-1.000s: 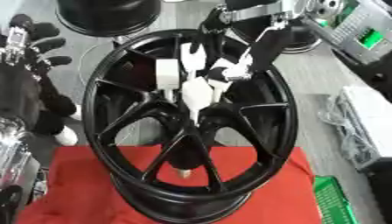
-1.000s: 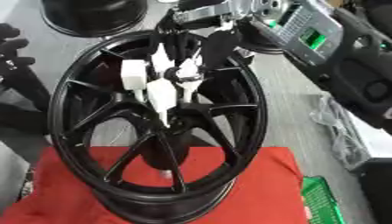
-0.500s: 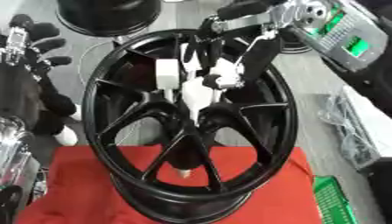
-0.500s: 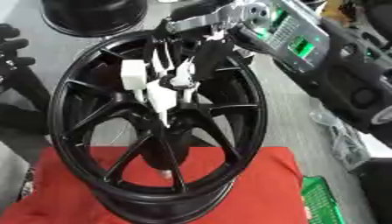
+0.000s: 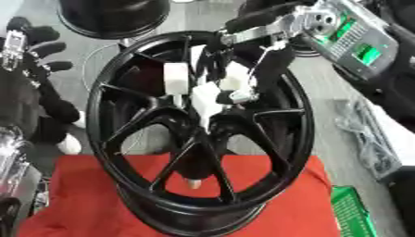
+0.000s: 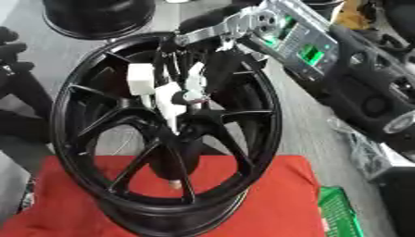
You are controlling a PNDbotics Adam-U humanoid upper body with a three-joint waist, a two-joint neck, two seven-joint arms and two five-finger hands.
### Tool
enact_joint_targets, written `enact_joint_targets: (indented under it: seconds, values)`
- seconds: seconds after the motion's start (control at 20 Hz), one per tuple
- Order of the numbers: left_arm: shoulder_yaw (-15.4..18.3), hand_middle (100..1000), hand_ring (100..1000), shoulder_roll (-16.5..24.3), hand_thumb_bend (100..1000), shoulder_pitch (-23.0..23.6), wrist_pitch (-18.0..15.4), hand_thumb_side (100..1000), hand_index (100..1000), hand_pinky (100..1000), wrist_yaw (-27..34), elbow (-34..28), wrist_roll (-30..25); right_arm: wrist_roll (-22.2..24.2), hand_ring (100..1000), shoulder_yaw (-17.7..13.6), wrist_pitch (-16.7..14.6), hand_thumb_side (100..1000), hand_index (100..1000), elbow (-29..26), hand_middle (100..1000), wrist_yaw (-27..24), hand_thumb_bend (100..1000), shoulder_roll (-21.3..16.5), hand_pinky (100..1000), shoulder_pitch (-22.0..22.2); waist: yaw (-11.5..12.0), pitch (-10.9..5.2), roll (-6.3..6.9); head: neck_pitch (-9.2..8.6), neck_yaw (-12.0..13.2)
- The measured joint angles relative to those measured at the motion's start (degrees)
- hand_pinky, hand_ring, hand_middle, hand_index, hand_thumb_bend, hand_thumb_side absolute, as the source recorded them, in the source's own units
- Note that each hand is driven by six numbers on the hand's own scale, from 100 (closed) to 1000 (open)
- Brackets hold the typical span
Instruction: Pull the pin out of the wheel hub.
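Note:
A black spoked wheel hub (image 5: 301, 134) stands tilted on a red cloth (image 5: 279, 203). Four white block-headed pins stand around its centre. My right hand (image 5: 263, 58) reaches in from the upper right, over the rim. Its black-tipped fingers (image 5: 235, 77) and thumb (image 5: 176, 78) are curled among the pins. Behind it, the silver forearm with a green board (image 6: 300, 44) crosses the wheel's upper right. My left hand (image 5: 32, 51) rests at the left edge, black fingers up and relaxed, apart from the wheel.
A second black wheel (image 5: 113, 16) lies at the back. A green crate (image 5: 353, 215) sits at the lower right and a white box in clear plastic wrap at the right. A small pale nub (image 5: 193, 183) shows low in the hub.
My right forearm has swung further in over the wheel's upper right. The fingers stay at the pins, which remain around the hub's centre. The left hand has not moved.

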Motion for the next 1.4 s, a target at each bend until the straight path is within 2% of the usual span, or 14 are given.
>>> enact_joint_targets:
  seconds: [0.65, 1.0, 1.4]
  values:
    - [-0.02, 696, 768, 0.00, 158, 0.09, 0.11, 743, 715, 671, 0.00, 0.02, 0.02, -0.82, 690, -0.06, -1.07, 424, 831, 0.33, 678, 1.83, 290, 0.80, 748, 0.48, 0.04, -0.04, -0.06, 0.00, -0.53]
    - [-0.02, 697, 770, 0.00, 159, 0.10, 0.28, 743, 715, 670, 0.00, 0.02, -0.14, -2.71, 732, -0.40, -0.48, 423, 839, -0.78, 715, 2.08, 295, 0.55, 756, 1.68, 0.11, -0.04, -0.06, 0.00, -0.84]
    - [-0.02, 697, 771, 0.00, 158, 0.10, 0.32, 744, 714, 670, 0.00, 0.02, -0.18, -3.34, 735, -0.69, 0.56, 423, 836, -2.23, 716, 2.07, 292, -0.51, 755, 2.27, 0.28, -0.01, -0.06, 0.00, -0.89]
